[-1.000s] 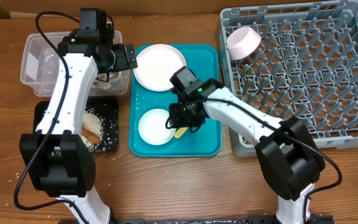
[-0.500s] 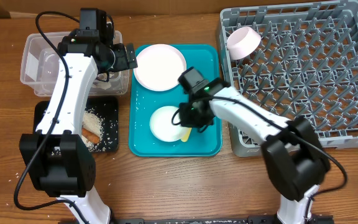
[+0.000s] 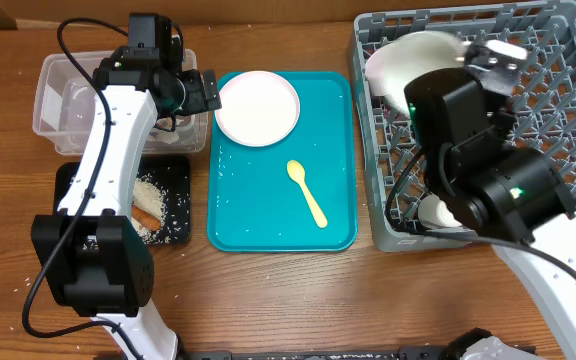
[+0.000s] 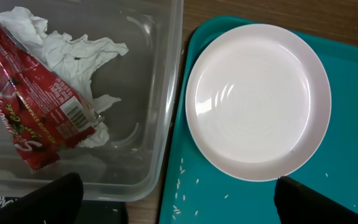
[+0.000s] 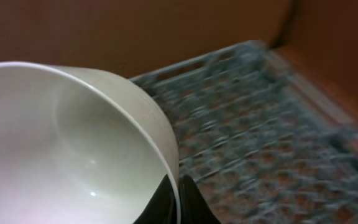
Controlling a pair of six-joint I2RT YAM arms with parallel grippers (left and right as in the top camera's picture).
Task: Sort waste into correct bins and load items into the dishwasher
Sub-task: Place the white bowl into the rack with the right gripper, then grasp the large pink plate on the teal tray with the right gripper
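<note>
My right gripper (image 3: 465, 58) is shut on the rim of a white-pink bowl (image 3: 413, 65) and holds it high over the far left corner of the grey dish rack (image 3: 548, 150). The right wrist view shows the jaws (image 5: 178, 190) pinching the bowl (image 5: 61, 143) above the blurred rack (image 5: 253, 124). My left gripper (image 3: 200, 92) is open and empty, between the clear tub (image 3: 63, 105) and the plate (image 3: 257, 107). Its jaws (image 4: 176, 202) straddle the tub wall (image 4: 163, 124) and the plate (image 4: 257, 99). The red wrapper with tissue (image 4: 36, 106) lies in the tub. The yellow spoon (image 3: 308, 193) lies on the teal tray (image 3: 258, 215).
The black tray (image 3: 181, 170) holds rice (image 3: 153, 195) and the brown sausage stick (image 3: 146, 215). Rice grains (image 4: 182, 199) are scattered on the teal tray (image 4: 229, 199). A small white cup (image 3: 438, 212) shows partly under my right arm at the rack's front left.
My right gripper lifted the bowl off the teal tray and carried it up and right over the rack. The spoon now lies uncovered on the tray. The left arm has not moved.
</note>
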